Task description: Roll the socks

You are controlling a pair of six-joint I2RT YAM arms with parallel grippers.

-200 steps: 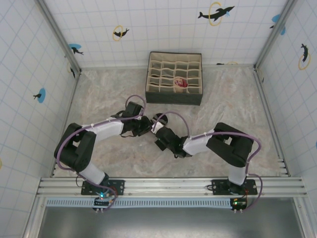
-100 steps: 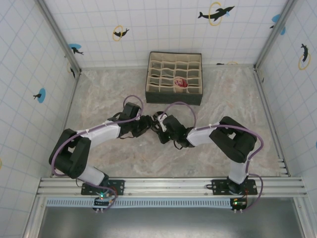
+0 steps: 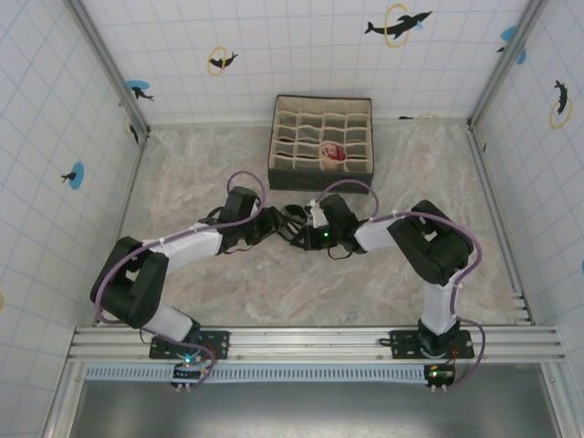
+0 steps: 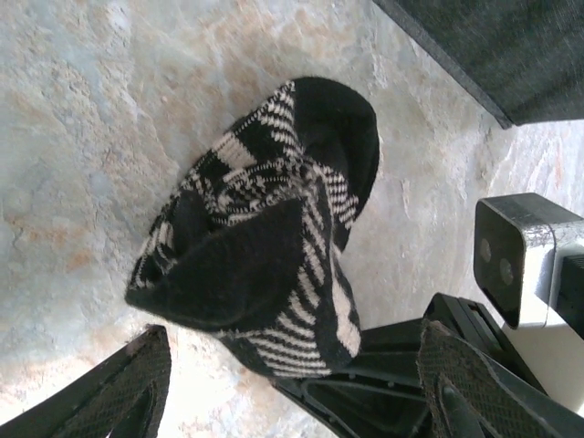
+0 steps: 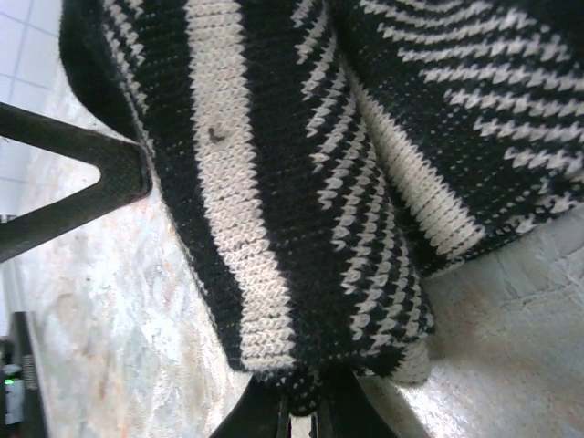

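Straddling the striped sock [image 4: 265, 228] on the table [image 4: 73, 137], the left gripper [image 4: 292, 347] gapes wide; the right gripper [image 5: 315, 406] pinches its edge, jaws closed.

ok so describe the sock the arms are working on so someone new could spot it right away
Find the beige gridded organiser box at the far side of the marbled table. Just in front of the box's dark near wall is a bunched-up sock. It is knitted in black-and-white stripes, unlike the reddish item sitting inside one cell of the box.
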